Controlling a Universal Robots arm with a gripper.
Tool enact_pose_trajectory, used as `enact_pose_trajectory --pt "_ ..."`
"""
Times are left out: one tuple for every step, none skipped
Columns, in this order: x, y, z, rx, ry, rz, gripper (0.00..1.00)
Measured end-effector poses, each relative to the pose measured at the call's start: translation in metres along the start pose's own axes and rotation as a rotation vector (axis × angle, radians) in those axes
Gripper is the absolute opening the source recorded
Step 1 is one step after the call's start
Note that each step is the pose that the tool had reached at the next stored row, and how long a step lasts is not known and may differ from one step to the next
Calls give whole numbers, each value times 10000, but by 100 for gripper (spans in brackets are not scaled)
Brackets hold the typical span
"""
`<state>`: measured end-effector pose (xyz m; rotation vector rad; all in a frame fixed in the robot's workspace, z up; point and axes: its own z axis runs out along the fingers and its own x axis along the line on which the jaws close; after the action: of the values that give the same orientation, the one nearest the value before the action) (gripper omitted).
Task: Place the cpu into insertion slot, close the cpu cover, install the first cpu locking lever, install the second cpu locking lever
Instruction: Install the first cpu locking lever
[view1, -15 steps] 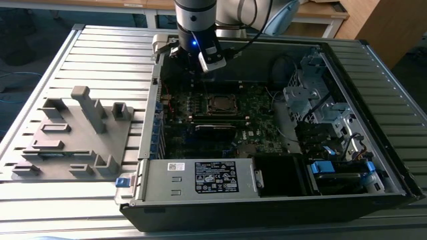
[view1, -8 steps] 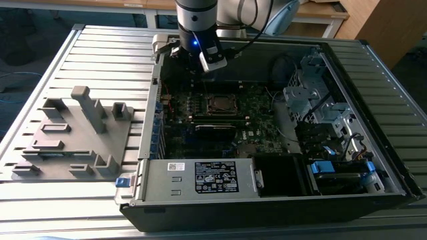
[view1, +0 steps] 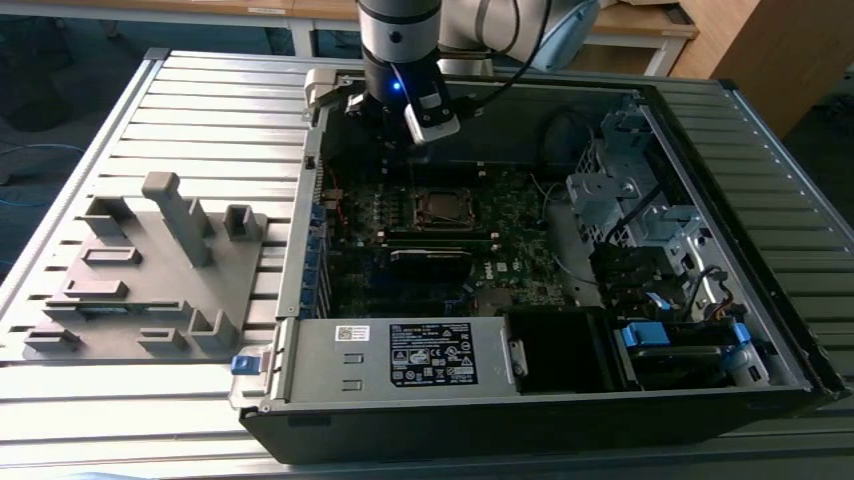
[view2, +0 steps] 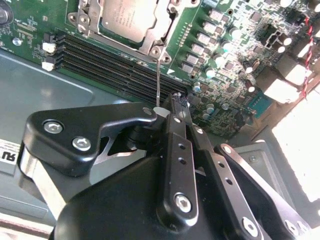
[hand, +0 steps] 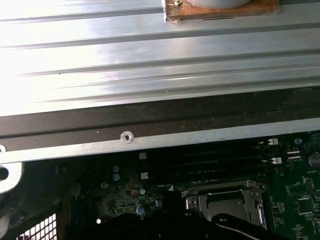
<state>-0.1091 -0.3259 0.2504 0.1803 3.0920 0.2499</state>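
The computer case (view1: 287, 260), at the centre of the exterior view, contains the motherboard (view1: 514, 240). The cpu (view1: 438, 207) lies beneath the cpu cover (view2: 155, 44). The gripper (view2: 167, 111) is clenched on the locking lever (view2: 158, 82), just beside the cover.

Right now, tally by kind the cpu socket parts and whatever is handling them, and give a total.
cpu: 1
cpu cover: 1
locking lever, held upright: 1
gripper: 1
Total: 4

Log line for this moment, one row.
hand: shut on lever | cpu: seated under cover | cover: down | lever: raised, not latched
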Motion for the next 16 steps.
enact_pose_trajectory --pt "-9 1 1 0 0 0 11" --pt "-19 2 2 0 0 0 11" --pt "-29 3 2 0 0 0 11" --pt "-38 4 3 0 0 0 11" --pt "-46 5 4 0 0 0 11" --pt "-54 6 5 0 -1 0 11" --pt "-63 7 5 0 0 0 11" --pt "-72 8 6 0 0 -1 11" --pt "-83 9 7 0 0 0 11" --pt "-93 10 8 0 0 0 11" --pt "-103 11 9 0 -1 0 11" --pt "-113 12 10 -1 -1 0 11" --pt "-123 13 10 0 0 0 11" --pt "-133 14 11 0 0 -1 11" --pt "-142 15 12 0 0 -1 11" --pt "-153 16 13 0 0 0 11"
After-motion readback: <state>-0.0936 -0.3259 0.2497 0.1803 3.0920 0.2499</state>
